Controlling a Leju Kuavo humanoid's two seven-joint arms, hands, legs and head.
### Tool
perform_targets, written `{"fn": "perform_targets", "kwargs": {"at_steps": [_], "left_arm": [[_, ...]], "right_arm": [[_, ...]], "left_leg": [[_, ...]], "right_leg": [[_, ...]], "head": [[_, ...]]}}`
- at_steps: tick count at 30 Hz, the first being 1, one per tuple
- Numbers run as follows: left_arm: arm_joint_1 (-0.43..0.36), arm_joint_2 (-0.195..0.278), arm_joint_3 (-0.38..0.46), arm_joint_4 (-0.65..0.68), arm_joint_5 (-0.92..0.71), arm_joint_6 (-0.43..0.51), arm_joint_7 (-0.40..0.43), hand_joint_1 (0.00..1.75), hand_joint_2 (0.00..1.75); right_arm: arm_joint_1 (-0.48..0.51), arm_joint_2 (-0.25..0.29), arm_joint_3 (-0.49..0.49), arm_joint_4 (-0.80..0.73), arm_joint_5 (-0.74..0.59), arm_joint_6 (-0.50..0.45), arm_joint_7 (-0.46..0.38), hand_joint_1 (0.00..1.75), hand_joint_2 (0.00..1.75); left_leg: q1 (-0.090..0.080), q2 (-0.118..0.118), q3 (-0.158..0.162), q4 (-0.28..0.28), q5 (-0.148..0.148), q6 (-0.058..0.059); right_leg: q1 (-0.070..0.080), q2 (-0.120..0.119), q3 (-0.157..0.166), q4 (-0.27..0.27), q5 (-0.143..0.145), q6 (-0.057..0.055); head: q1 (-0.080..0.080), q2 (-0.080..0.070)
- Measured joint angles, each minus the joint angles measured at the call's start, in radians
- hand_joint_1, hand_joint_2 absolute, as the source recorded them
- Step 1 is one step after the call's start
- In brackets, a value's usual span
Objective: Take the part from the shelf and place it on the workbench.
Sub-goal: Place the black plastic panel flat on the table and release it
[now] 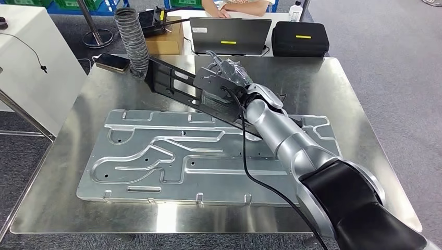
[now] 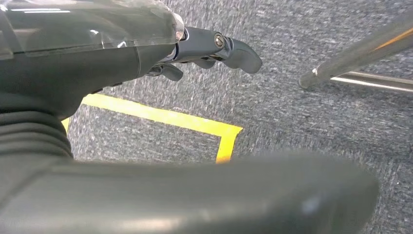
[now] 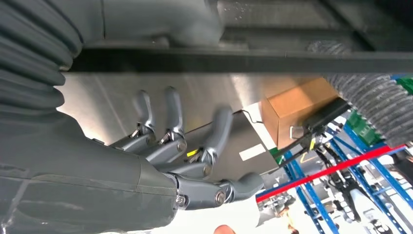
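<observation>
The robot's right arm (image 1: 292, 140) reaches over the workbench (image 1: 359, 130), right hand (image 1: 229, 78) gripping the black part (image 1: 177, 80); lowering it level should avoid the ribbed hose (image 1: 130, 39).

The part (image 1: 177, 83) is black, against a shiny silver workbench (image 1: 62, 156) that carries a pale grey metal panel (image 1: 156, 156) pressed with raised grooves. The right hand (image 1: 226, 73) is dark grey on a silver arm with a black upper sleeve. The left hand (image 2: 214, 48) is dark grey over speckled grey carpet (image 2: 311, 126) crossed by a yellow line (image 2: 165, 117). A ribbed grey hose (image 1: 130, 36), a brown cardboard box (image 1: 167, 39), and a black case (image 1: 299, 39) with a yellow label stand behind.
</observation>
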Motion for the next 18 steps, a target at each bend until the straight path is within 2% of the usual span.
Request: {"fn": "perform_targets", "kwargs": {"at_steps": [1, 3, 5, 7, 9, 10, 11, 12, 13, 14, 15, 16, 18], "left_arm": [[0.000, -0.002, -0.002, 0.000, -0.001, -0.001, -0.002, 0.00, 0.00], [-0.001, -0.003, -0.007, 0.001, -0.006, -0.002, -0.005, 0.00, 0.00], [-0.002, -0.004, -0.010, 0.001, -0.009, -0.001, -0.005, 0.00, 0.00], [-0.003, -0.004, -0.011, 0.001, -0.008, 0.004, -0.002, 0.00, 0.00], [-0.004, -0.004, -0.011, 0.001, -0.008, 0.010, 0.004, 0.00, 0.00], [-0.004, -0.003, -0.011, 0.001, -0.007, 0.012, 0.007, 0.00, 0.00], [-0.004, -0.003, -0.011, 0.001, -0.007, 0.013, 0.009, 0.00, 0.00], [-0.004, -0.003, -0.011, 0.001, -0.007, 0.014, 0.011, 0.00, 0.00], [-0.005, -0.003, -0.011, 0.001, -0.007, 0.013, 0.012, 0.00, 0.00], [-0.007, -0.003, -0.011, 0.001, -0.008, 0.013, 0.014, 0.00, 0.00], [-0.009, -0.003, -0.011, 0.001, -0.008, 0.013, 0.016, 0.00, 0.00], [-0.011, -0.004, -0.011, 0.001, -0.009, 0.013, 0.020, 0.00, 0.00], [-0.013, -0.004, -0.011, 0.001, -0.009, 0.014, 0.026, 0.00, 0.00]], "right_arm": [[-0.001, 0.002, 0.000, 0.000, 0.002, 0.000, 0.000, 0.00, 0.00], [-0.003, 0.005, 0.000, 0.000, 0.007, -0.001, 0.000, 0.00, 0.00], [-0.004, 0.009, 0.000, 0.000, 0.008, 0.000, 0.002, 0.00, 0.00], [-0.008, 0.016, 0.000, 0.000, 0.009, 0.002, 0.004, 0.00, 0.00], [-0.011, 0.023, 0.000, 0.002, 0.012, 0.005, 0.007, 0.00, 0.00], [-0.010, 0.024, 0.000, 0.004, 0.013, 0.006, 0.009, 0.00, 0.00], [-0.010, 0.025, 0.000, 0.005, 0.015, 0.008, 0.010, 0.00, 0.00], [-0.010, 0.025, 0.000, 0.005, 0.014, 0.012, 0.010, 0.00, 0.00], [-0.011, 0.026, 0.000, 0.006, 0.012, 0.016, 0.010, 0.00, 0.00], [-0.013, 0.026, 0.000, 0.005, 0.007, 0.022, 0.008, 0.00, 0.00], [-0.015, 0.027, -0.002, 0.005, 0.002, 0.030, 0.006, 0.00, 0.00], [-0.018, 0.028, -0.004, 0.004, -0.005, 0.035, 0.003, 0.00, 0.00], [-0.022, 0.030, -0.012, 0.004, -0.020, 0.040, -0.007, 0.00, 0.00]], "left_leg": [[0.001, 0.001, -0.001, 0.000, -0.001, -0.003], [0.003, 0.003, 0.000, -0.004, 0.000, -0.012], [0.003, 0.004, -0.001, 0.004, -0.011, -0.023], [0.004, 0.005, -0.031, 0.077, -0.055, -0.033], [0.008, 0.005, -0.090, 0.202, -0.111, -0.043], [0.010, 0.005, -0.112, 0.245, -0.122, -0.047], [0.013, 0.005, -0.118, 0.254, -0.113, -0.052], [0.016, 0.005, -0.104, 0.224, -0.086, -0.056], [0.019, 0.006, -0.074, 0.162, -0.050, -0.059], [0.021, 0.005, -0.041, 0.099, -0.025, -0.061], [0.021, 0.004, -0.016, 0.047, -0.008, -0.057], [0.021, 0.003, -0.002, 0.018, -0.004, -0.051], [0.017, 0.002, 0.001, 0.008, -0.006, -0.034]], "right_leg": [[0.005, 0.000, 0.013, -0.032, 0.007, -0.006], [0.009, 0.002, 0.018, -0.050, 0.005, -0.008], [0.002, 0.002, 0.030, -0.067, 0.011, -0.008], [-0.007, 0.001, 0.042, -0.082, 0.016, -0.010], [-0.007, 0.002, 0.044, -0.082, 0.015, -0.013], [-0.008, 0.002, 0.044, -0.080, 0.014, -0.013], [-0.009, 0.002, 0.043, -0.077, 0.012, -0.011], [-0.011, 0.003, 0.043, -0.073, 0.009, -0.008], [-0.013, 0.003, 0.043, -0.066, 0.004, -0.004], [-0.014, 0.004, 0.042, -0.058, -0.001, 0.001], [-0.014, 0.005, 0.039, -0.050, -0.006, 0.006], [-0.013, 0.006, 0.036, -0.044, -0.008, 0.011], [-0.010, 0.007, 0.031, -0.041, -0.008, 0.020]], "head": [[0.000, 0.000], [0.000, 0.000], [0.000, 0.000], [0.000, 0.000], [0.000, 0.000], [0.000, 0.000], [0.000, 0.000], [0.000, 0.000], [0.000, 0.000], [0.000, 0.000], [0.000, 0.000], [0.000, 0.000], [0.000, 0.000]]}}
